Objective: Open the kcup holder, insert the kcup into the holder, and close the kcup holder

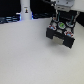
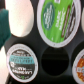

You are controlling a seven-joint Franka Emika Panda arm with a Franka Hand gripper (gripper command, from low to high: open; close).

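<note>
A wide pale table point(image 1: 25, 55) fills the near part of the exterior view, bare and slightly blurred. Beyond its middle, toward the exterior view's right, sits the kcup holder point(image 1: 60, 37), a black boxy unit seen at an angle, with dark front panels facing the camera. Small coloured discs show on its upper face, one of them green.

Directly above the holder, the robot's gripper point(image 1: 62, 19) hangs at its top, white and grey. The fingertips blur into the dark box, but the wrist view shows that the jaws are parted and hold nothing.

Farther back, toward the exterior view's left, a tall white bottle-like object point(image 1: 25, 9) stands upright near the table's far edge, against a dark background with a small blue light beside it.

The wrist view looks closely into the holder, showing a black tray with round pockets. A kcup point(image 2: 59, 21) with a green and white lid sits in one pocket. A second cup point(image 2: 20, 61), with a dark, white-rimmed lid bearing a teal band and white print, sits in another. Between them one round pocket point(image 2: 54, 62) is dark. An orange-lidded cup point(image 2: 79, 65) shows at the frame's edge. A white rounded shape point(image 2: 22, 17) blocks one corner.
</note>
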